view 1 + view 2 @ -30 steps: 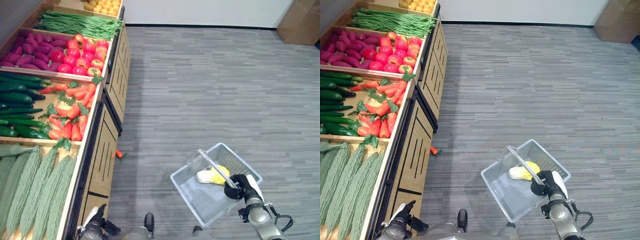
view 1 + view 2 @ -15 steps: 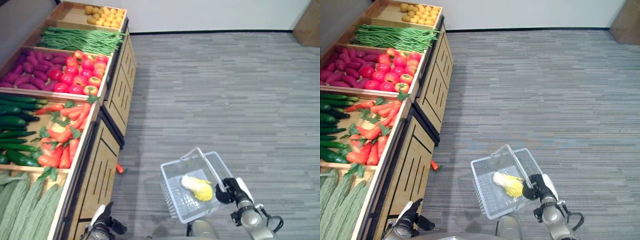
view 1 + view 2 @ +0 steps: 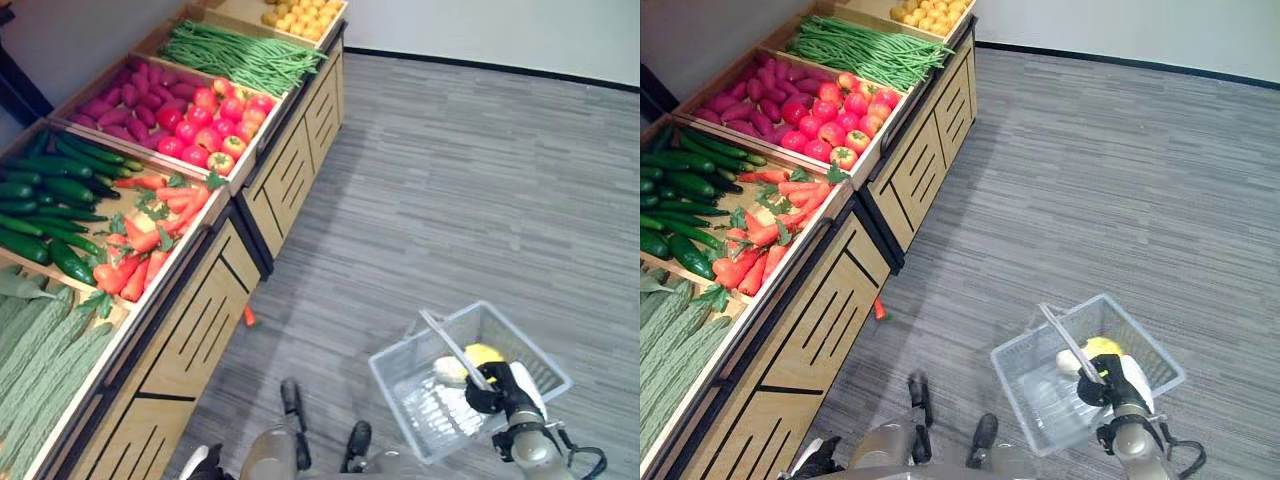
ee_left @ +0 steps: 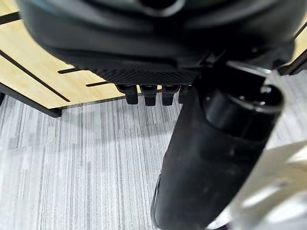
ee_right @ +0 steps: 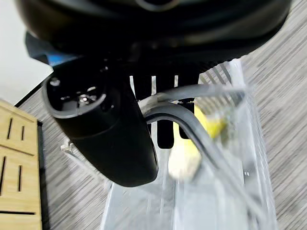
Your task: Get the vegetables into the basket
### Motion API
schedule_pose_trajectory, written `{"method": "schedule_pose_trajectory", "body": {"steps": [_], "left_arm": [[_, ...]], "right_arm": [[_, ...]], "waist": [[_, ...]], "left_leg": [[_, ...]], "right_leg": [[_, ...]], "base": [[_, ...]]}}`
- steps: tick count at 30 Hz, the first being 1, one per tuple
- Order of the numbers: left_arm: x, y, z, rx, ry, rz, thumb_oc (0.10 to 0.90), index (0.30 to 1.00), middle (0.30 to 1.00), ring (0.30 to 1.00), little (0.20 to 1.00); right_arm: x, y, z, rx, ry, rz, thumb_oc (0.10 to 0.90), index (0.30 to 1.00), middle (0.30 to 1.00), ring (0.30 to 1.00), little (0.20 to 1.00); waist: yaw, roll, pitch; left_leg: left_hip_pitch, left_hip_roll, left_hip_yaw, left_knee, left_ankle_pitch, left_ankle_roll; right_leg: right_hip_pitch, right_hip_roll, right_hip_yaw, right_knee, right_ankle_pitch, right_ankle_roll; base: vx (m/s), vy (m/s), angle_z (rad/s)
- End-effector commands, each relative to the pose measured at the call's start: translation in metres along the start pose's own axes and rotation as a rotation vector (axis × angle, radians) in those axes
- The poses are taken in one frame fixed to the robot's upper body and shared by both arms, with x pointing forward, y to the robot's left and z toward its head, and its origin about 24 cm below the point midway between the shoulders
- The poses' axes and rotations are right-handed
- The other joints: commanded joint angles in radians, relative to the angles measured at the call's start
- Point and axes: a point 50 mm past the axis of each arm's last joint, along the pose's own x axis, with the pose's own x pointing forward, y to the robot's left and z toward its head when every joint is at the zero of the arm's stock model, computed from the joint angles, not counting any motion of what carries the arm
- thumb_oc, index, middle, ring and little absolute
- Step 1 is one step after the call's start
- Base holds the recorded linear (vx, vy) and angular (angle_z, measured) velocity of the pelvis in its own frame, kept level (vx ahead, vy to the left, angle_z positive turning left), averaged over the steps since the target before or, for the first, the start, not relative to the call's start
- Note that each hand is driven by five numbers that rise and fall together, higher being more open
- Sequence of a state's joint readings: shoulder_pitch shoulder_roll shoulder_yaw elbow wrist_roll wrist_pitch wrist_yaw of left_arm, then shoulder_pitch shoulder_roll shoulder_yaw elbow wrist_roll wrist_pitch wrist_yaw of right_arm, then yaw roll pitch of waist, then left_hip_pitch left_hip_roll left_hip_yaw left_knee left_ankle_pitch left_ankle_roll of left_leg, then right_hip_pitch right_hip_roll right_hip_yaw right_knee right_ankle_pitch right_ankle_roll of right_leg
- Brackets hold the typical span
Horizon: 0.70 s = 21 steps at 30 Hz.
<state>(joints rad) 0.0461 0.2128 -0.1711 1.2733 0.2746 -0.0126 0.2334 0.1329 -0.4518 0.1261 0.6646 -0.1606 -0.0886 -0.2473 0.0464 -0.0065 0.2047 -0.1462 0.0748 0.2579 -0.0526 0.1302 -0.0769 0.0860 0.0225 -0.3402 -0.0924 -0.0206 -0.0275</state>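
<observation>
The right hand (image 3: 1118, 383) is clenched on the grey handle (image 3: 1072, 345) of one clear plastic basket (image 3: 1025, 362), holding it above open grey floor (image 3: 1110, 180) right of the wooden produce stand (image 3: 825, 310). One yellow-white vegetable (image 3: 1087, 352) lies inside. One carrot (image 3: 879, 309) lies on the floor beside the stand. The left hand's (image 4: 153, 93) fingers look loosely uncurled, grasping nothing.

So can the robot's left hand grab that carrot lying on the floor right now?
Probably not yet. The left hand hangs low beside the wooden stand, and the carrot lies on the floor at the stand's foot, farther ahead. Nothing blocks the way, but the robot would likely need to step closer and bend down.
</observation>
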Motion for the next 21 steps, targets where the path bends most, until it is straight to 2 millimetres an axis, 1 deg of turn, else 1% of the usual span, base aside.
{"method": "schedule_pose_trajectory", "body": {"steps": [1, 2, 3, 4, 6, 7, 8, 15, 21], "left_arm": [[0.006, 0.029, 0.007, 0.015, -0.037, 0.096, 0.900, 1.000, 1.000, 1.000, 1.000], [0.006, 0.034, 0.010, 0.009, -0.046, 0.108, 0.900, 1.000, 1.000, 1.000, 1.000], [0.007, 0.039, 0.012, -0.004, -0.050, 0.127, 0.900, 1.000, 1.000, 1.000, 1.000], [0.008, 0.042, 0.013, -0.004, -0.053, 0.136, 0.900, 1.000, 1.000, 1.000, 1.000], [0.008, 0.045, 0.011, 0.006, -0.047, 0.147, 0.900, 1.000, 1.000, 1.000, 1.000], [0.008, 0.045, 0.011, 0.006, -0.047, 0.148, 0.900, 1.000, 1.000, 1.000, 1.000], [0.008, 0.047, 0.010, 0.027, -0.048, 0.153, 0.900, 1.000, 1.000, 1.000, 1.000], [0.008, 0.046, 0.010, 0.037, -0.056, 0.151, 0.900, 1.000, 1.000, 1.000, 1.000], [0.007, 0.045, 0.011, 0.059, -0.064, 0.146, 0.900, 1.000, 1.000, 1.000, 1.000]], "right_arm": [[0.009, -0.044, 0.042, 0.001, -0.234, -0.151, 0.400, 0.300, 0.300, 0.300, 0.300], [0.010, -0.040, 0.042, 0.004, -0.225, -0.145, 0.400, 0.300, 0.300, 0.300, 0.300], [0.011, -0.037, 0.047, 0.017, -0.234, -0.138, 0.400, 0.300, 0.300, 0.300, 0.300], [0.013, -0.034, 0.049, 0.026, -0.236, -0.133, 0.400, 0.300, 0.300, 0.300, 0.300], [0.015, -0.029, 0.055, 0.033, -0.246, -0.123, 0.400, 0.300, 0.300, 0.300, 0.300], [0.015, -0.029, 0.055, 0.033, -0.246, -0.123, 0.400, 0.300, 0.300, 0.300, 0.300], [0.015, -0.027, 0.057, 0.031, -0.257, -0.112, 0.400, 0.300, 0.300, 0.300, 0.300], [0.015, -0.023, 0.059, 0.025, -0.260, -0.101, 0.400, 0.300, 0.300, 0.300, 0.300], [0.015, -0.020, 0.059, -0.021, -0.270, -0.082, 0.400, 0.300, 0.300, 0.300, 0.300]], "waist": [[-0.008, -0.008, -0.059], [-0.003, -0.016, -0.062], [0.006, -0.026, -0.059], [0.012, -0.030, -0.060], [0.016, -0.033, -0.059], [0.016, -0.033, -0.059], [0.018, -0.037, -0.058], [0.021, -0.038, -0.060], [0.020, -0.039, -0.062]], "left_leg": [[0.058, 0.002, -0.019, 0.094, -0.055, 0.021], [0.061, -0.006, -0.014, 0.108, -0.075, 0.032], [0.058, -0.020, -0.015, 0.129, -0.101, 0.046], [0.060, -0.029, -0.015, 0.132, -0.115, 0.054], [0.066, -0.039, -0.011, 0.125, -0.123, 0.062], [0.066, -0.039, -0.011, 0.124, -0.122, 0.062], [0.075, -0.045, -0.009, 0.107, -0.122, 0.067], [0.101, -0.058, -0.006, 0.060, -0.114, 0.074], [0.114, -0.059, -0.008, 0.057, -0.118, 0.072]], "right_leg": [[-0.027, -0.175, 0.084, 0.132, 0.004, 0.148], [-0.025, -0.190, 0.092, 0.139, 0.005, 0.155], [-0.027, -0.208, 0.099, 0.146, 0.012, 0.166], [-0.029, -0.218, 0.103, 0.149, 0.018, 0.175], [-0.039, -0.227, 0.109, 0.156, 0.032, 0.186], [-0.040, -0.227, 0.109, 0.157, 0.032, 0.186], [-0.047, -0.232, 0.114, 0.157, 0.051, 0.195], [-0.059, -0.240, 0.122, 0.157, 0.085, 0.212], [-0.055, -0.236, 0.118, 0.146, 0.080, 0.212]], "base": [[0.16, 0.176, -0.28], [0.18, 0.245, 0.09], [0.20, 0.285, 0.15], [0.14, 0.233, 0.08], [0.08, 0.130, -0.03], [0.06, 0.097, -0.02], [0.04, 0.058, -0.02], [0.04, 0.034, 0.03], [0.05, 0.004, -0.07]]}}
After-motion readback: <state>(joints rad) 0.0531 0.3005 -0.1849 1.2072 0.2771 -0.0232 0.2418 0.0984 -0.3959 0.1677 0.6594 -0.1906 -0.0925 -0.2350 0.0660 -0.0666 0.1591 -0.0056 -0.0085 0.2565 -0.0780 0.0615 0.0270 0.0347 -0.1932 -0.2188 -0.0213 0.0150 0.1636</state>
